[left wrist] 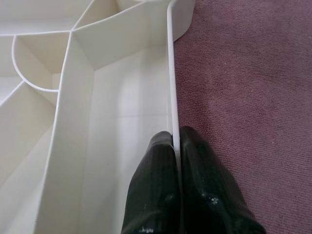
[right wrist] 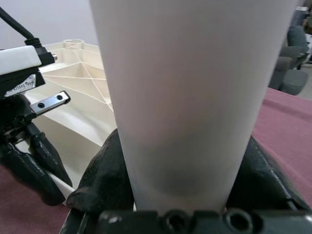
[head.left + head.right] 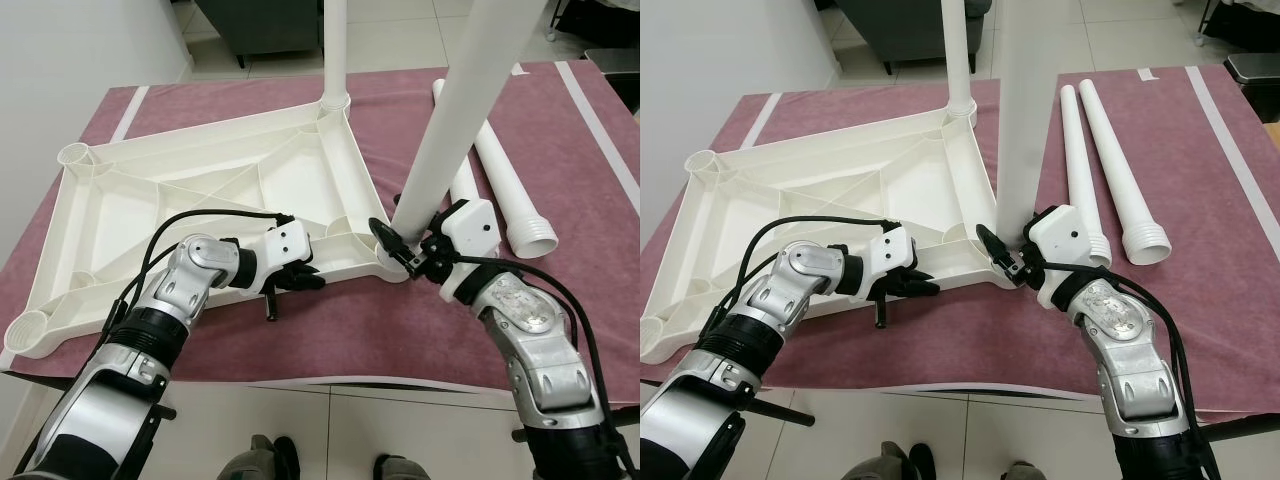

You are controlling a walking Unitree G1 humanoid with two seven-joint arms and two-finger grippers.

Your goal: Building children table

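Table leg gripped at the corner socket

Maroon cloth, short-piled, covers the work surface. On it lies our white plastic tabletop, upside down, ribbed underneath, with round corner sockets. One leg stands in the far corner; two loose tapered legs lie beside it. Our left gripper pinches the tabletop's near wall. Our right gripper clasps a smooth white tube leg at the near corner.

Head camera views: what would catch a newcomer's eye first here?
The upturned white tabletop lying on a maroon cloth, one leg already upright in its far corner. At the near corner, the right gripper clasps a second leg above its socket, while the left gripper pinches the tabletop's near rim. Two spare legs lie to the right.
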